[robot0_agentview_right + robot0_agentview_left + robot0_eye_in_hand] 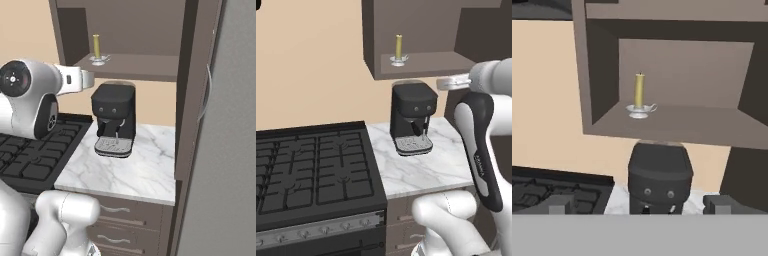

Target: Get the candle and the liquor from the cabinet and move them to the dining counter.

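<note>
The jaws are standing wide open and gripping nothing, their two dark tips showing at the bottom of the hand view, so the gripper is pointing at the open cabinet from some way off. Straight ahead and below its line is sitting the coffee machine on the small marble desk. Above that, the candle is standing upright in its little dish holder on the cabinet shelf, toward the left side and near the front edge, well apart from the gripper. I cannot find the liquor on the shelf. The stove is lying to the left of the desk.

The step in hand looks like the reach for the candle, with nothing yet fetched. The next move is likely calling for the hand to rise to shelf height, clear the coffee machine's top, advance, and close around the slim stick without knocking it over.
</note>
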### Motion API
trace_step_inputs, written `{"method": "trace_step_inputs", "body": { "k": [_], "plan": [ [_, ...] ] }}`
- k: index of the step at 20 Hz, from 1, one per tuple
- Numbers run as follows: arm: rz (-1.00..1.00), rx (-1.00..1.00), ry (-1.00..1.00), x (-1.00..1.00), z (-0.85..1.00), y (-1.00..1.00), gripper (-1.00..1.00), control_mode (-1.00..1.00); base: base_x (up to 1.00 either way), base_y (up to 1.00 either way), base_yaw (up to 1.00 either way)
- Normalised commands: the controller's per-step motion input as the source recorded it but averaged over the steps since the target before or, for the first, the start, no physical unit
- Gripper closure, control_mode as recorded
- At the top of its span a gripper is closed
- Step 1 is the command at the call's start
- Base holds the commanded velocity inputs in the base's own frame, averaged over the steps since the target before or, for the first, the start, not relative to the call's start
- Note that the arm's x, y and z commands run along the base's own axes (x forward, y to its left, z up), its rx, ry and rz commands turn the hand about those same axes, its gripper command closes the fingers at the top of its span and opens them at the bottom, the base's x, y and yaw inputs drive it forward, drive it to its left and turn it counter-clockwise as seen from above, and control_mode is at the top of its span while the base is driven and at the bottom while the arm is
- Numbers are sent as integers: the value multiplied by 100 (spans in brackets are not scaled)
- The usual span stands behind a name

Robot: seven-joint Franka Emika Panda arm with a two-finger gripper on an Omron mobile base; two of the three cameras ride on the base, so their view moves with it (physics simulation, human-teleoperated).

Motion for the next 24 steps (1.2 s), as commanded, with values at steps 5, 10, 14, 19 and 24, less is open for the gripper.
{"method": "trace_step_inputs", "body": {
  "k": [5, 10, 14, 19, 24],
  "plan": [
    [0, 0, -8, 52, 29, -5, -100, -100, 0, 0, 0],
    [0, 0, 0, 64, 27, -1, -100, -100, 0, 0, 0],
    [2, 0, 0, 58, 22, 0, -100, -100, 0, 0, 0],
    [5, 0, -2, 39, 6, -4, -100, -100, 0, 0, 0],
    [8, 0, -3, 26, 0, 0, -100, -100, 0, 0, 0]
  ]
}}
